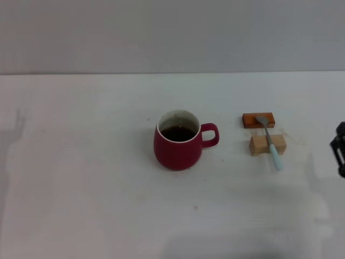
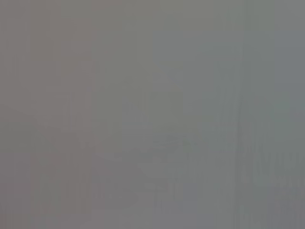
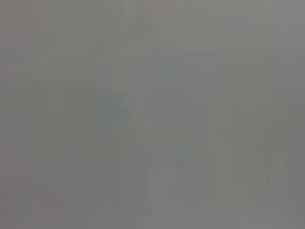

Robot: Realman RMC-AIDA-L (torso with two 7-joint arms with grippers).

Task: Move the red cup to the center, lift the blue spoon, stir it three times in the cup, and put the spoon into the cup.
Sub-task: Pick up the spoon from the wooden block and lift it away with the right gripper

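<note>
The red cup [image 1: 179,142] stands upright near the middle of the white table, with dark liquid inside and its handle pointing right. The blue spoon [image 1: 271,143] lies to its right, resting across an orange-brown block [image 1: 259,120] and a pale wooden block [image 1: 267,144], metal bowl toward the far side, pale blue handle toward me. My right gripper [image 1: 339,151] shows only as a dark part at the right edge of the head view, right of the spoon. My left gripper is out of view. Both wrist views show only flat grey.
The white table [image 1: 81,178] spreads wide to the left and in front of the cup. A grey wall runs along the far edge.
</note>
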